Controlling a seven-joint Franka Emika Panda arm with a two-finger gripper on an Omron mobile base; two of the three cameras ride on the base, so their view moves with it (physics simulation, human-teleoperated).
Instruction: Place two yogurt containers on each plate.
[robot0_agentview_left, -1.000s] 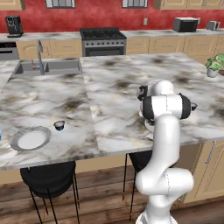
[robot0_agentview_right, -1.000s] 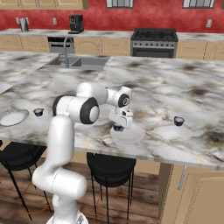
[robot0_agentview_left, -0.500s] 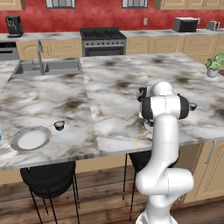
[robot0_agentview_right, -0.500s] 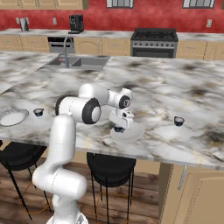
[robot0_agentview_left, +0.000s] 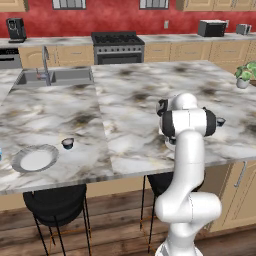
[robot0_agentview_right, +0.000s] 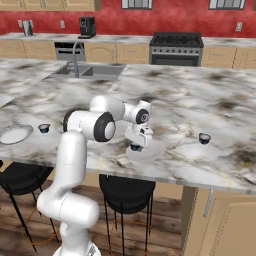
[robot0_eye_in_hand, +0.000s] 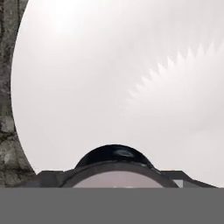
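My gripper (robot0_agentview_right: 136, 144) points down over the near plate (robot0_agentview_right: 150, 154) at the counter's front edge. One blue yogurt container (robot0_agentview_right: 135, 147) stands on this plate between the jaws. In the hand view the same container (robot0_eye_in_hand: 114, 154) sits low between the fingertips of the gripper (robot0_eye_in_hand: 114, 178), on the white plate (robot0_eye_in_hand: 122, 78); whether they still press on it is unclear. Another plate (robot0_agentview_left: 35, 159) lies far left with a container (robot0_agentview_left: 67, 143) on the counter beside it. A further container (robot0_agentview_right: 203, 138) stands on the counter to the right. In the left base view my arm covers most of the near plate (robot0_agentview_left: 170, 143).
The marble island counter (robot0_agentview_left: 125, 100) carries a sink (robot0_agentview_left: 52, 76) with a faucet at its back left. A potted plant (robot0_agentview_left: 245, 75) stands at the far right edge. Black stools (robot0_agentview_right: 125, 192) sit under the front edge.
The gripper has come down a little with the yogurt container, which now rests on the near plate. The base and the other things have not moved.
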